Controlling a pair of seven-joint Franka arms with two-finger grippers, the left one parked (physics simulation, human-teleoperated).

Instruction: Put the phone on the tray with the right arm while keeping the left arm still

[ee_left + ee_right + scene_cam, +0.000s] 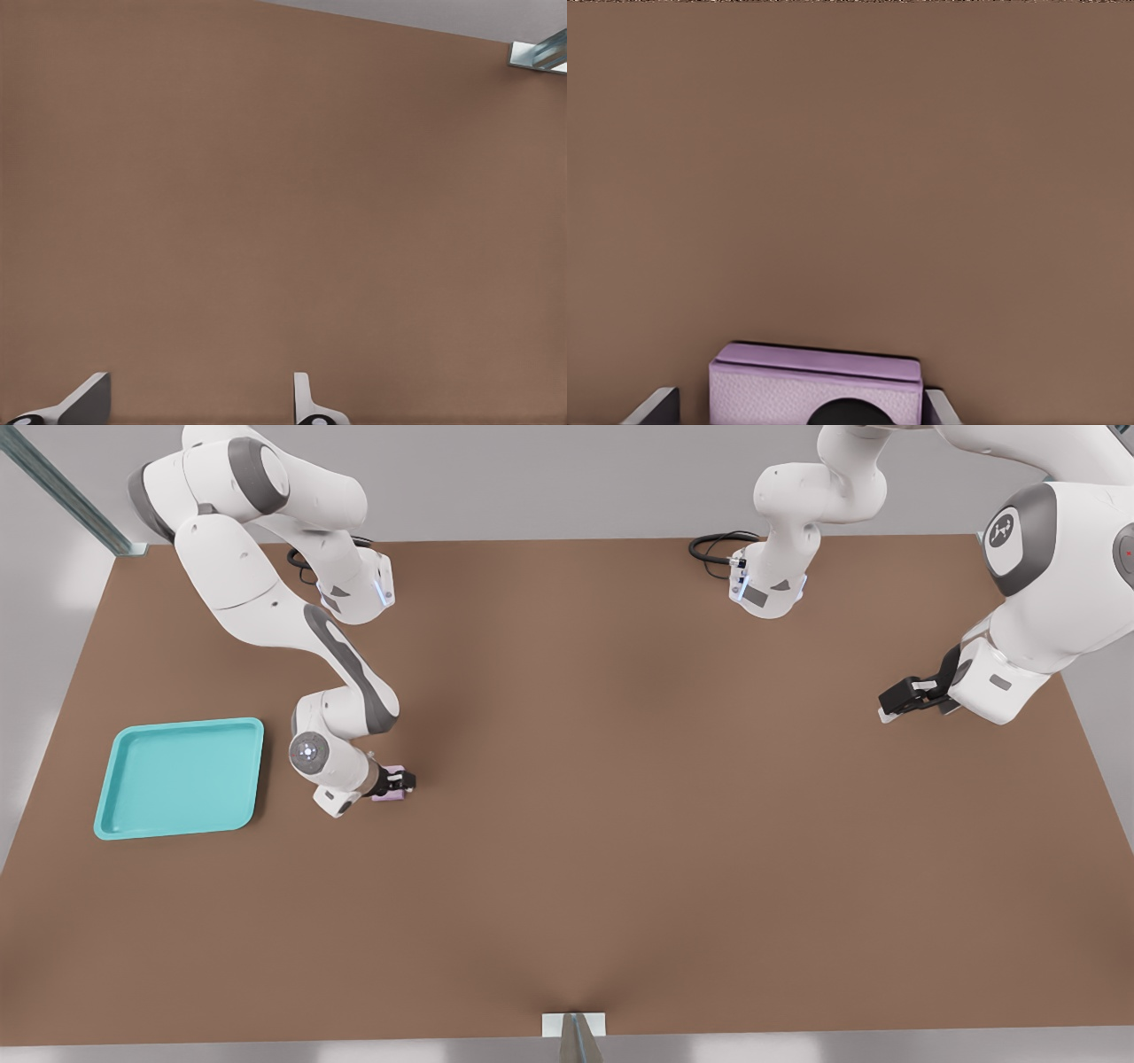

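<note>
Fingers [656, 405] of the right arm's gripper [400, 783] sit low on the brown tabletop [620, 824], one on either side of the phone, with a gap at one of its sides, so they look open around it. Off to the front view's left of the fingers, well apart, lies the turquoise tray [124, 828]. Between the fingers sits the pale lilac phone [815, 390], resting on the tabletop.

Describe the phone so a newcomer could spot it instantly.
Find the turquoise tray on the brown table. On the front view's right of it, the phone sits between the gripper jaws. It is small, squarish, lilac-pink.
</note>
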